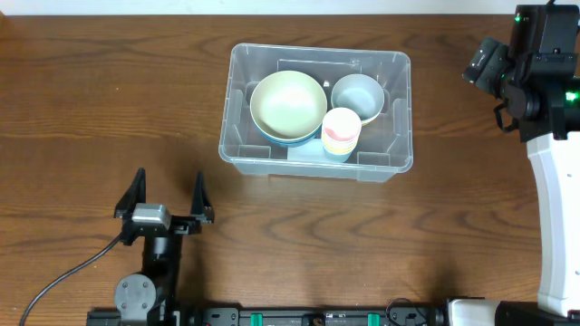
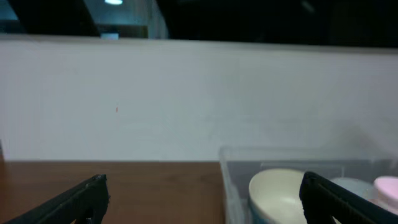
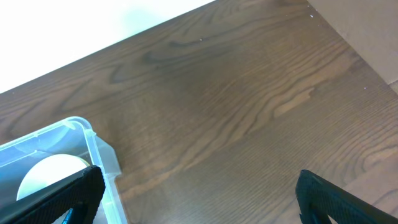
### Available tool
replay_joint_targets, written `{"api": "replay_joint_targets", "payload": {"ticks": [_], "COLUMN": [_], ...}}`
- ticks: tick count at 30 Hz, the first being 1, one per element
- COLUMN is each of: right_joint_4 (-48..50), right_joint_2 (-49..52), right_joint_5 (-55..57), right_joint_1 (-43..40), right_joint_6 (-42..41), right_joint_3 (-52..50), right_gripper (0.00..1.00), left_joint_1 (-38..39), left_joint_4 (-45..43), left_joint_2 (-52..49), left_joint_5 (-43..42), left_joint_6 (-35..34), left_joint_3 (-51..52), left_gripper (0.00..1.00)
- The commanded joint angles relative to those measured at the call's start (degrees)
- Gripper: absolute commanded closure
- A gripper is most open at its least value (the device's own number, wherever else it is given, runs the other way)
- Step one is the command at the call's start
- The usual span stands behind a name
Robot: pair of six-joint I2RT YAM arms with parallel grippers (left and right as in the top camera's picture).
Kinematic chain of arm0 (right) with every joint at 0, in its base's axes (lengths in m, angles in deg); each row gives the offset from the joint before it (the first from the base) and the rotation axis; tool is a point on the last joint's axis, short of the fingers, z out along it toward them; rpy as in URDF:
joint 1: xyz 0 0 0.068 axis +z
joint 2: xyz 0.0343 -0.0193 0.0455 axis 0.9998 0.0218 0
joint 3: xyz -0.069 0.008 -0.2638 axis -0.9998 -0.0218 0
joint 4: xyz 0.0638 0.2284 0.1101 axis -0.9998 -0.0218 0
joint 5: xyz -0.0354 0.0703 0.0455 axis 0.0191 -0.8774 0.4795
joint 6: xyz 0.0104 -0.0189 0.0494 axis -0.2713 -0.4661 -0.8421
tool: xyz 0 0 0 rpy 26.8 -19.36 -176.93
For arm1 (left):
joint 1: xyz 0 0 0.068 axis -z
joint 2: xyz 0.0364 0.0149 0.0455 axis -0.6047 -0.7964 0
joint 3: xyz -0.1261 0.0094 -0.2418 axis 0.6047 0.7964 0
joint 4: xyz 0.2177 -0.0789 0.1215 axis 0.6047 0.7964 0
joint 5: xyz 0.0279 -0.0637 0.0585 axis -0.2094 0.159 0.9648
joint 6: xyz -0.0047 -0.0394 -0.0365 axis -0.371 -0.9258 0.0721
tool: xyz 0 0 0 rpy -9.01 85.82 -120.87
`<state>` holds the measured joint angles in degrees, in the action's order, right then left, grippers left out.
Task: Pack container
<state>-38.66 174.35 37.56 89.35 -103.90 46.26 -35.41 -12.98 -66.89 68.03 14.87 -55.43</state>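
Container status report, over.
Left gripper open, empty. Right gripper open, empty. Container mid-table, bowls and cup inside. Nothing blocking it.

No readable text, label, brand, number or sign for you in any view. Container (image 1: 313,169): clear plastic, no legible marking that you can make out.

The clear rectangular container (image 1: 313,166) sits upright and lidless, holding bowls (image 1: 288,104), ahead-right of the left fingers (image 1: 133,193), well apart.
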Motion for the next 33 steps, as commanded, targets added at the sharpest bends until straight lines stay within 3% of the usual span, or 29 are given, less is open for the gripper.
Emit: {"api": "replay_joint_targets", "payload": {"ticks": [1, 5, 15, 33], "right_joint_4": [0.1, 0.1, 0.1, 0.1], "right_joint_2": [0.1, 0.1, 0.1, 0.1], "right_joint_5": [0.4, 0.4, 0.4, 0.4], "right_joint_1": [-0.2, -0.2, -0.2, -0.2], "right_joint_6": [-0.7, -0.7, -0.7, -0.7], "right_joint_3": [0.4, 0.4, 0.4, 0.4], "right_gripper": [0.01, 0.01, 0.01, 0.01], "left_joint_1": [-0.6, -0.5, -0.5, -0.5], "left_joint_4": [-0.4, 0.6, 17.1, 16.8], "left_joint_2": [0.5, 0.5, 0.5, 0.3], "left_joint_5": [-0.8, -0.8, -0.3, -0.4], "left_joint_6": [-0.7, -0.7, 1.5, 1.4], "left_joint_3": [1.7, 4.0, 3.9, 3.9], "left_gripper": [0.02, 0.02, 0.02, 0.02]}}
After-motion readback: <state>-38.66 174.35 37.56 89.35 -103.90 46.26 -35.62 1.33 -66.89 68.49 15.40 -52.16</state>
